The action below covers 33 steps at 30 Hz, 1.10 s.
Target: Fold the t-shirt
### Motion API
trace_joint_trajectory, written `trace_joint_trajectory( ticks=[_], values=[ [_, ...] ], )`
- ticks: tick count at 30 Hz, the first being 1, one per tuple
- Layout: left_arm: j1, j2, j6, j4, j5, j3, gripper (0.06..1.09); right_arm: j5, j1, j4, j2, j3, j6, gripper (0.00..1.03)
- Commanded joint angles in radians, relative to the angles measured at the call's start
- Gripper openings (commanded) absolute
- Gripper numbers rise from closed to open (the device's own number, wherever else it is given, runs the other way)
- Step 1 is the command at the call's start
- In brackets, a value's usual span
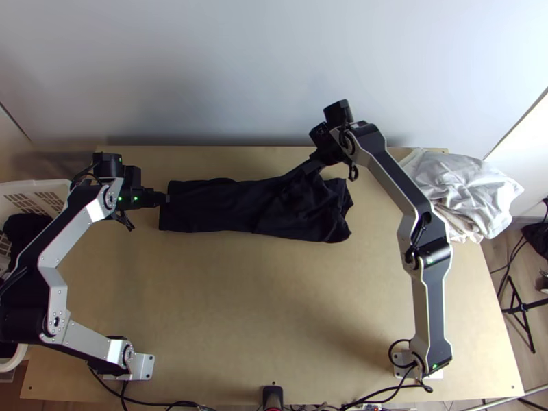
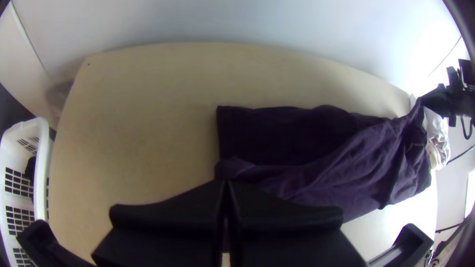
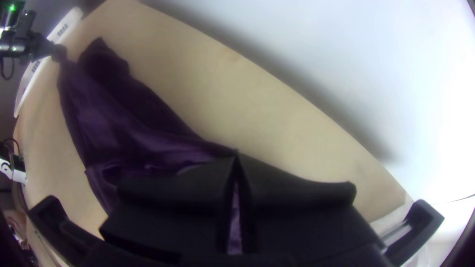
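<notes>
Folding looks part done to us: the dark t-shirt (image 1: 205,207) lies in a long, narrow band on the far half of the surface (image 1: 240,294), running from left to right, with at least two layers showing towards its left end. We have both pincers on it: the left pincer (image 2: 226,184) is clenched on the upper layer at the band's left end, and the right pincer (image 3: 236,157) grips the cloth at the far edge, right of the middle, where it rises to a peak. Between the two holds the upper layer makes a slanting ridge, leaving a strip of the under layer bare on the far side. We judge that a lengthwise fold is in hand; laying this layer flat, letting go, evening the edges and folding the band shorter crosswise seem to be left. The fabric looks soft, thin and matt, nearly straight-edged at the left, but rumpled and lumpy at the right, with long creases fanning from the grips; we would expect those wrinkles to stay trapped unless smoothed. At the far right we have a loose, rounded pile of white cloth (image 1: 466,188), and at the left a slotted white basket (image 1: 34,186) with dark cloth (image 1: 27,234) inside.
</notes>
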Motion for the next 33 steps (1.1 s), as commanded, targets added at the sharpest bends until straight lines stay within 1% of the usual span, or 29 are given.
trace_joint_trajectory(
  ticks=[1,12,26,31,32,33],
  values=[
    [0.007,0.041,0.005,0.004,0.000,0.026,0.09,0.018,-0.002,-0.033,0.077,0.071,-0.017,0.03],
    [0.004,0.139,0.002,0.067,0.000,0.072,0.09,0.023,-0.018,-0.033,0.114,0.055,-0.011,0.03],
    [0.003,0.297,0.005,0.079,0.000,0.210,0.09,0.040,-0.029,-0.028,0.149,0.058,-0.008,0.03],
    [-0.004,0.311,-0.011,0.096,0.000,0.207,0.10,0.044,-0.031,-0.028,0.153,0.051,0.008,0.03],
    [-0.004,0.311,-0.016,0.103,0.000,0.204,0.15,0.044,-0.031,-0.030,0.153,0.048,0.014,0.05],
    [-0.002,0.311,-0.027,0.105,0.000,0.203,0.27,0.044,-0.031,-0.030,0.153,0.048,0.026,0.15]
  ],
)
